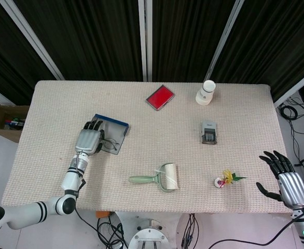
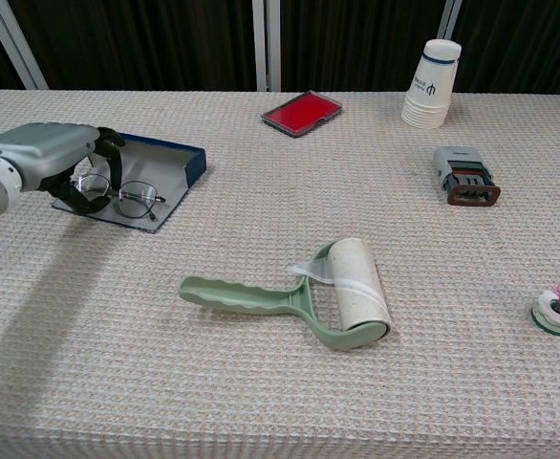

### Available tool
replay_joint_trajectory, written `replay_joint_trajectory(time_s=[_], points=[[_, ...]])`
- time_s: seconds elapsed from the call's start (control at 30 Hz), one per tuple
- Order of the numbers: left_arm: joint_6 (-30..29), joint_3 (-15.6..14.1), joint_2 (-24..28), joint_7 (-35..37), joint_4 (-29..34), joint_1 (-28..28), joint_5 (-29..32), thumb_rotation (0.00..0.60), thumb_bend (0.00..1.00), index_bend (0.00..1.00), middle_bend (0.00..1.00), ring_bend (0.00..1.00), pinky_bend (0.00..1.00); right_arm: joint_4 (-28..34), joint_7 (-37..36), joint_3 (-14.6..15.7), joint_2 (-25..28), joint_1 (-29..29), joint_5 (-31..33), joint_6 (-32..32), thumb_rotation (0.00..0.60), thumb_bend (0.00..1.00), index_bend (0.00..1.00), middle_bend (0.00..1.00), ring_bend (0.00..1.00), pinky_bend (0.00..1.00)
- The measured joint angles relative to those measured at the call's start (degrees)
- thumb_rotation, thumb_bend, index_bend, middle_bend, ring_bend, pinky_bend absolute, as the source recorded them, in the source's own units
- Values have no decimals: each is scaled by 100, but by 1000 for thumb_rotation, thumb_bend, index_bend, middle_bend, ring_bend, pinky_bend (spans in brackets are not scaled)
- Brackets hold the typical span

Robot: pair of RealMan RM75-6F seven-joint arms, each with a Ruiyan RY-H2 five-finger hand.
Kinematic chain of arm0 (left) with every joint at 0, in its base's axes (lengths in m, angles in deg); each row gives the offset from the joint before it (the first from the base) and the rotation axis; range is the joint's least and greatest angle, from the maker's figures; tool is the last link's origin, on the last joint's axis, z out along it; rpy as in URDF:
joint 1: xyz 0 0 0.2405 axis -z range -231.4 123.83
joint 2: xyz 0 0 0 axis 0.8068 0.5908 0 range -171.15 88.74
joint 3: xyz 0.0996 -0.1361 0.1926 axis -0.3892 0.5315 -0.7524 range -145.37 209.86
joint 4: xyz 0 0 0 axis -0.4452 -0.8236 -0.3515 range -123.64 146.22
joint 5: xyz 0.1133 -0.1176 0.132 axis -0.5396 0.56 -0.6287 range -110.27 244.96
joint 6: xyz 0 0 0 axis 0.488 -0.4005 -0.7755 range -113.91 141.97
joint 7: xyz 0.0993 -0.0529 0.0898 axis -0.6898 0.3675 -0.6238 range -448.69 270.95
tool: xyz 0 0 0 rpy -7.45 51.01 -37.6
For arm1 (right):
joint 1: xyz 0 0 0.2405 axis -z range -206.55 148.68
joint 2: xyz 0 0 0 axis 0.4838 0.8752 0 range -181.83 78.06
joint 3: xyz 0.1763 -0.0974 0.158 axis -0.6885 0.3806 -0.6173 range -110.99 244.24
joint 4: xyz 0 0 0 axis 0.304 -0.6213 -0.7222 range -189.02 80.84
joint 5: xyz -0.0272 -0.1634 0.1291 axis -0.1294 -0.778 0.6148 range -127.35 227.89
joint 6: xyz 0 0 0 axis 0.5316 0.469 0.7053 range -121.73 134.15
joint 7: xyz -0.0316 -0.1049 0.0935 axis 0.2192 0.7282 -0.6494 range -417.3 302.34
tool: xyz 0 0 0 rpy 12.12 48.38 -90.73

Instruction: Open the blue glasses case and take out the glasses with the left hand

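The blue glasses case (image 1: 118, 126) lies open and flat at the table's left, its grey lining up. The thin-rimmed glasses (image 2: 137, 196) rest inside it. My left hand (image 2: 46, 163) is low over the case's left end, with its fingers and thumb curled around the left lens; whether they grip it is unclear. In the head view the left hand (image 1: 88, 139) covers the left half of the case, and the glasses (image 1: 109, 142) show beside its fingertips. My right hand (image 1: 287, 181) hovers off the table's front right corner with its fingers spread, holding nothing.
A green lint roller (image 2: 299, 296) lies at the front middle. A red flat box (image 2: 301, 111) and a stack of paper cups (image 2: 431, 84) sit at the back. A grey device (image 2: 464, 176) lies at the right, a small flower toy (image 2: 559, 308) near the right front edge.
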Motion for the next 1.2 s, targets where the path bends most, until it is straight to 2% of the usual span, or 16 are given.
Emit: replay_joint_trajectory(time_s=[0.33, 0.7, 0.93, 1.2], points=[[15, 34, -89, 82, -91, 29, -13, 600, 420, 542, 118, 60, 107, -5, -13, 2, 4, 7, 22, -7, 600, 198, 180, 128, 0, 107], [-161, -7, 4, 200, 118, -48, -227, 600, 535, 628, 180, 60, 110, -3, -19, 5, 11, 3, 0, 0, 600, 197, 180, 128, 0, 107], [-544, -177, 335, 229, 793, -273, -571, 600, 532, 633, 187, 60, 110, -3, -31, -2, 27, -16, -15, -2, 600, 198, 180, 128, 0, 107], [-1231, -730, 866, -41, 2060, -743, -1250, 600, 523, 633, 190, 60, 110, -51, -51, 6, -14, -59, -27, -67, 600, 197, 179, 128, 0, 107]])
